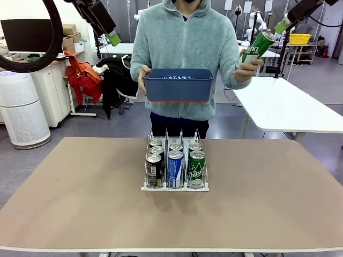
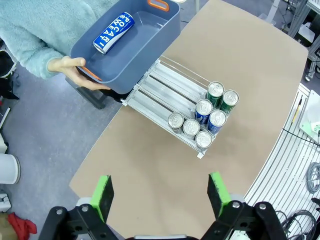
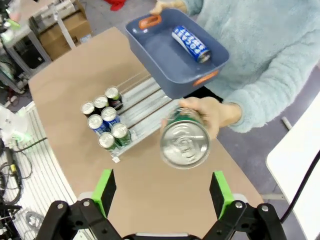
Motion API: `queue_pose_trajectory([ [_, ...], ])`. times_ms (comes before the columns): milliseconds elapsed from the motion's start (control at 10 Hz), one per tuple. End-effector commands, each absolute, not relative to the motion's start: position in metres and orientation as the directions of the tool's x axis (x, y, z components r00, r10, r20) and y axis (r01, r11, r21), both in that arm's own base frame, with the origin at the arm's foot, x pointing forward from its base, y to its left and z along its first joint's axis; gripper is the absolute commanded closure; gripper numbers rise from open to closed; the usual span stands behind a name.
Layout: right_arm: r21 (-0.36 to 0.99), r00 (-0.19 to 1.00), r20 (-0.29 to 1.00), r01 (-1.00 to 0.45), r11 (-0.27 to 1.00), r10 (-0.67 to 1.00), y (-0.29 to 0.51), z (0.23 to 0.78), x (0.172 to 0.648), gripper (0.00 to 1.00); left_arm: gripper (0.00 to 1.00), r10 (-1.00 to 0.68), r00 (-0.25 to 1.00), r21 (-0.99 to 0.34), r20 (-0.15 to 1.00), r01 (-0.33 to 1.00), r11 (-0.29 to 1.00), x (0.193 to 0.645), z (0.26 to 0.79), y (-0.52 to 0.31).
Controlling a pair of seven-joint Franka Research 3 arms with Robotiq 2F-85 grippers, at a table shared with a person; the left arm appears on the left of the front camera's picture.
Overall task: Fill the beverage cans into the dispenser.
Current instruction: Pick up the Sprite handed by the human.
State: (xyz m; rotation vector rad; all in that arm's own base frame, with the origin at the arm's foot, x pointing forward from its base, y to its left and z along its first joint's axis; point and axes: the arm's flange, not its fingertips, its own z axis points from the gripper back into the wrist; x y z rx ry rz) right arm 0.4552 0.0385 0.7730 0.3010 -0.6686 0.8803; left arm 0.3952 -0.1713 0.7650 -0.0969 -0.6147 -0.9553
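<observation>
— How far along are you with the cans?

— Partway, I'd judge. Seven slim aluminium drink cans (image 1: pixel 175 168) stand in the low clear three-lane dispenser rack (image 2: pixel 167 87) at the middle of the tan table (image 1: pixel 80 203). They are bunched at its six o'clock end, nearest me: three black in the nine o'clock lane, two blue in the middle, two green in the three o'clock lane. The twelve o'clock half of every lane is bare.

— What's left?

— Two that I can see. The person at twelve o'clock holds a tall green can (image 3: pixel 185 142) in one hand (image 3: pixel 220 112), up at about two o'clock, its silver top tipped toward my right claw (image 3: pixel 162 192). A blue can with white lettering (image 3: pixel 191 43) lies on its side in the dark blue rectangular plastic bin (image 3: pixel 155 60). The person's other hand (image 2: pixel 75 70) holds that bin up beyond the rack's twelve o'clock end.

— Have you got the green one?

— No. My right claw's jaws stand wide apart, clamped on nothing. The can is close in front of them, but only the hand touches it. My left claw (image 2: pixel 161 192) hangs high at ten o'clock, jaws likewise apart and empty.

— So next?

— I reckon the green can goes into the three o'clock lane behind its fellows, then the blue one into the middle. Whether more cans wait elsewhere I can't tell.
</observation>
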Motion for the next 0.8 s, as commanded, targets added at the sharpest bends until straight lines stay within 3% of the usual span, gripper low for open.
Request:
queue_pose_trajectory([
  [0, -0.067, 0.466, 0.632, -0.763, 0.643, 0.619, 0.049, 0.77, 0.468, 0.0, 0.0, -0.734, 0.423, 0.185, 0.531, 0.788, 0.588, 0.395, 0.765, -0.169],
  [700, -0.038, 0.471, 0.589, -0.796, 0.604, 0.657, 0.066, 0.747, 0.503, 0.0, 0.0, -0.734, 0.423, 0.185, 0.531, 0.788, 0.588, 0.395, 0.765, -0.169],
])
